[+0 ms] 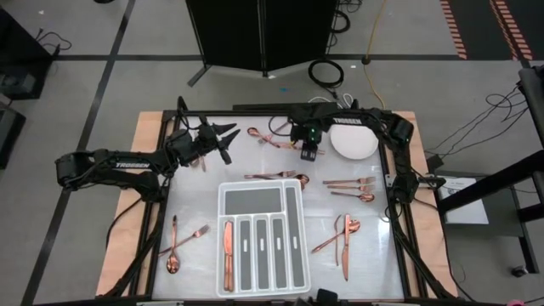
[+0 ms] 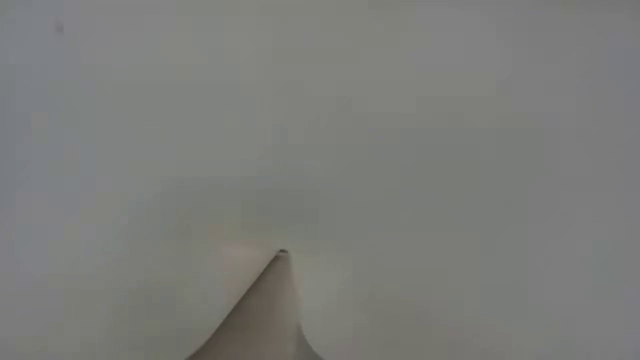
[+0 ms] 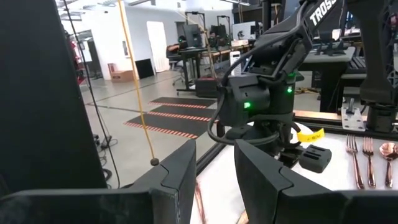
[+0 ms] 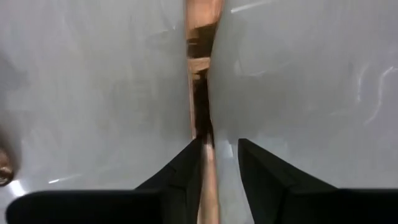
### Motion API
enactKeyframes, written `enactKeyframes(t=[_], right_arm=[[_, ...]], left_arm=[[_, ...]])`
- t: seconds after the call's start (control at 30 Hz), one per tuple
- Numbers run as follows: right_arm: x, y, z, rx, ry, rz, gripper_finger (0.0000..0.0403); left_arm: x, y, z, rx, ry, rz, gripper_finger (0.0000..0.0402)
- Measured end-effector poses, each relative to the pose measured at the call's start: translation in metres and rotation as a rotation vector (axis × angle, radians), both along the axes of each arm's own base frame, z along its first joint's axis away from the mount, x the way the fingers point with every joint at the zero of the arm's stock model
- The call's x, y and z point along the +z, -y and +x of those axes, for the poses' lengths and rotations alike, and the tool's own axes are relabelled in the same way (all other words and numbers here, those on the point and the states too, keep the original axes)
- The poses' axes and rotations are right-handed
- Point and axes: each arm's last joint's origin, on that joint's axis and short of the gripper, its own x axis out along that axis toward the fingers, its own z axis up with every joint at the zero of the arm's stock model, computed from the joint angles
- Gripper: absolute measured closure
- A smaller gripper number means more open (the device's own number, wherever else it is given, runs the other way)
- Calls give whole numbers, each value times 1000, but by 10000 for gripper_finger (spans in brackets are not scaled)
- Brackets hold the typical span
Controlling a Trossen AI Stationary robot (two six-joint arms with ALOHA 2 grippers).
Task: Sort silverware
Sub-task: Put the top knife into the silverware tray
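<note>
Copper silverware lies scattered flat on the white table: a spoon and fork [image 1: 270, 138] near the far edge, a pair [image 1: 276, 177] beyond the tray, forks and a spoon [image 1: 350, 185] to the right, and more pieces at left [image 1: 178, 245] and right [image 1: 344, 238]. Two knives lie in the tray. My right gripper [image 1: 308, 154] [image 4: 221, 146] points down at the table, open, with a copper handle [image 4: 200, 93] running between its fingers, close to one finger [image 4: 186, 162]. My left gripper [image 1: 228, 140] [image 3: 214, 149] hovers open near the far left, touching nothing. My right gripper comes from above with its fingers along a copper handle [image 4: 205, 162] that lies flat on the table. The handle runs right beside one finger, with a gap to the other. Whether that finger touches it, I cannot tell.
The white divided tray [image 1: 223, 191] sits at the table's near middle. A round white plate [image 1: 354, 140] lies at the far right, beside the right arm. The low view shows a pale surface with a pointed, tapering thing rising from the bottom edge. Table frame rails run along both sides.
</note>
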Motion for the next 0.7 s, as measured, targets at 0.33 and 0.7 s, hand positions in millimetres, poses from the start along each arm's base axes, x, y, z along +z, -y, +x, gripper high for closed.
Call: enactKeyframes(t=[0.33, 0.7], right_arm=[[2, -4, -3, -9, 8, -14, 312], [19, -5, -4, -9, 53, -29, 312]], left_arm=[[0, 0, 0, -16, 0, 1, 290], [0, 0, 0, -17, 0, 0, 290]])
